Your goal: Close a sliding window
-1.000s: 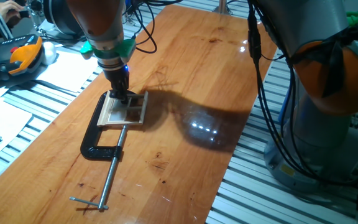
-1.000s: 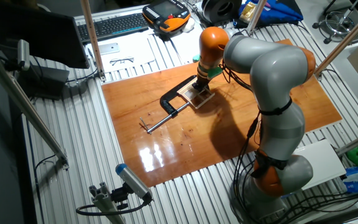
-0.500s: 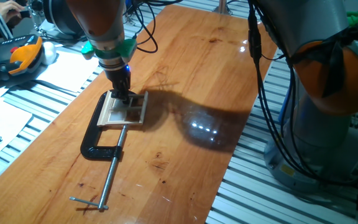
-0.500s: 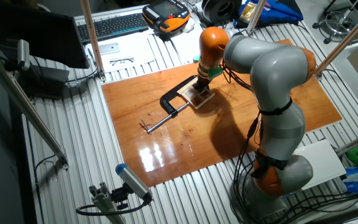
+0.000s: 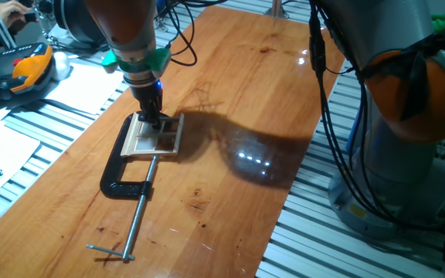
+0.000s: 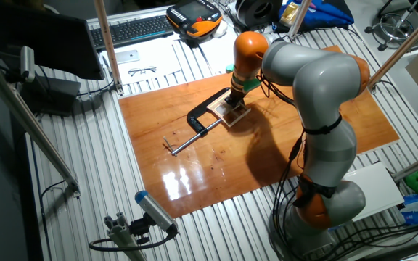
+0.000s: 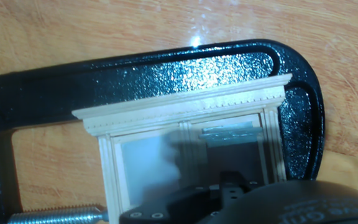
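Nothing moved; sliding window (image 5: 157, 134) flat, long axis across C-clamp (image 5: 124, 179).

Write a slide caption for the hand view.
End effector poised over a pale wooden model window held in a black C-clamp on a wooden table.
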Motion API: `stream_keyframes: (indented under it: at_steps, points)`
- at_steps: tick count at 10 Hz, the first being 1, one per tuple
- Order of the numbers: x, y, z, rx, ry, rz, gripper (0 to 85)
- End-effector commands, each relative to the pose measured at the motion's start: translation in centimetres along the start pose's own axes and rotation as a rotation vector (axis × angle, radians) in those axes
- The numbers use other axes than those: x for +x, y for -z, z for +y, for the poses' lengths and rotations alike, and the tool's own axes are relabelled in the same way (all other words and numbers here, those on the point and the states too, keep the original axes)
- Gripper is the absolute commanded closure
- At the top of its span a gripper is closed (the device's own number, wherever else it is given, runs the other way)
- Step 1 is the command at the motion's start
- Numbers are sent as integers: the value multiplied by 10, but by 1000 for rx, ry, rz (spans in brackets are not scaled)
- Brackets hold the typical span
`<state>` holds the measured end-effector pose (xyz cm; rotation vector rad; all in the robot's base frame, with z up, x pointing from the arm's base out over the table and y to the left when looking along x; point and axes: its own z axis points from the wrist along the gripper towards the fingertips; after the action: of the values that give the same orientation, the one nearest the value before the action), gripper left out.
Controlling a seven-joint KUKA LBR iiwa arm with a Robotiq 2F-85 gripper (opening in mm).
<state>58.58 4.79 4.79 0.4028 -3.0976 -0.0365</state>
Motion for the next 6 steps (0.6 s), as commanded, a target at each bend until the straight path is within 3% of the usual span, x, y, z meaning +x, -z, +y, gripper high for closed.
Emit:
stream_keyframes:
  at_steps: [1, 6]
  points:
    - [0, 0, 0, 3, 0, 0, 850]
    - [6, -1, -2, 14, 1, 12, 850]
